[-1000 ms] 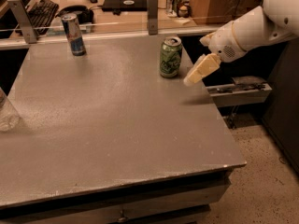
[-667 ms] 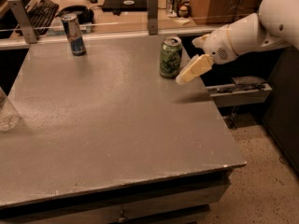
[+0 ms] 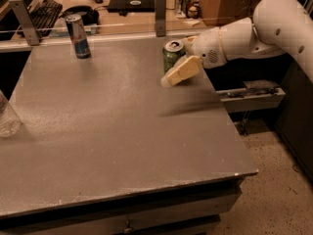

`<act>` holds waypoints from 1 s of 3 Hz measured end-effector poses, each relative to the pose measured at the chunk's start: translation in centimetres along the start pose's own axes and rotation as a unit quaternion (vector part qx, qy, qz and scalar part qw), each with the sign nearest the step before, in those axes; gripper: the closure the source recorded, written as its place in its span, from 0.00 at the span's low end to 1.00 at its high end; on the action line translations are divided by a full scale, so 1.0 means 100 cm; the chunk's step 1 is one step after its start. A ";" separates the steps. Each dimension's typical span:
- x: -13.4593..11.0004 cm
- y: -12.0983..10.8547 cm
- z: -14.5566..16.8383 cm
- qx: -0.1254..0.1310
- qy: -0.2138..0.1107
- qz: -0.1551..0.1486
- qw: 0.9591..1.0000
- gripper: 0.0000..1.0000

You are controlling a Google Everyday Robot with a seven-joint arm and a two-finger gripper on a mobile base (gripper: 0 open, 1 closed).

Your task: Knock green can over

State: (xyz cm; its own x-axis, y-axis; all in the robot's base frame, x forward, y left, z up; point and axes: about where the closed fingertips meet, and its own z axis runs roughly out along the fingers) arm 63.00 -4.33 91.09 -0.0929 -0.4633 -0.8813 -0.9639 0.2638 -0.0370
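The green can (image 3: 171,53) stands upright near the far right edge of the grey table (image 3: 112,131); its silver top with the pull tab shows. My gripper (image 3: 178,73), cream-coloured on a white arm (image 3: 244,35) that reaches in from the right, is low over the table. It sits right in front of the can and covers the can's lower right side. I cannot tell whether it touches the can.
A taller slim blue-and-silver can (image 3: 78,35) stands at the far left of the table. A clear bottle (image 3: 7,119) sits at the left edge. Two metal posts (image 3: 159,13) and a wire run along the back edge. A metal shelf (image 3: 250,94) lies to the right, below table height.
My gripper has moved left along the table, from beside the green can to right in front of its lower part. The can still stands upright but a little further left.
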 end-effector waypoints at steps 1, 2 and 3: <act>-0.030 0.036 0.021 -0.056 -0.034 0.000 0.998 0.00; -0.059 0.079 0.023 -0.108 -0.063 -0.002 0.992 0.00; -0.065 0.100 0.020 -0.129 -0.069 0.009 0.989 0.00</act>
State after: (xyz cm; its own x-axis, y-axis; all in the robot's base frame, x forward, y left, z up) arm 54.45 3.00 95.52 -0.0933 -0.3367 -0.9370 -0.9956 0.0384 0.0854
